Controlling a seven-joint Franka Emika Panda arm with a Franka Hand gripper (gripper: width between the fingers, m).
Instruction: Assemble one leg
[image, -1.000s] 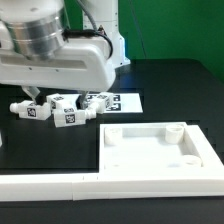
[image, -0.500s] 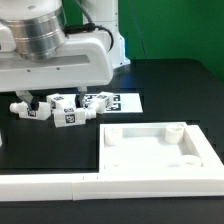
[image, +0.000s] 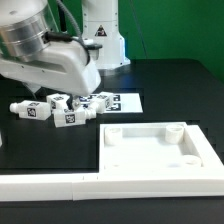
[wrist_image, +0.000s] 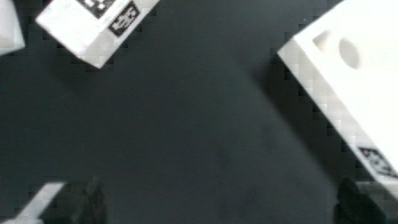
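Observation:
Several white stubby legs with black-and-white tags lie in a row on the black table: one at the exterior view's left, one in the middle, one further right. My arm's hand hangs tilted above and behind them, and its fingers are partly hidden there. In the wrist view my gripper is open and empty over bare black table, with only the dark fingertips showing. A white tagged part and another white tagged part lie ahead, apart from the fingers.
The large white square panel with corner holes lies at the exterior view's right front. The marker board lies behind the legs. A white rail runs along the front edge. The robot base stands at the back.
My hand has turned but stayed about where it was. The legs and the panel have not moved.

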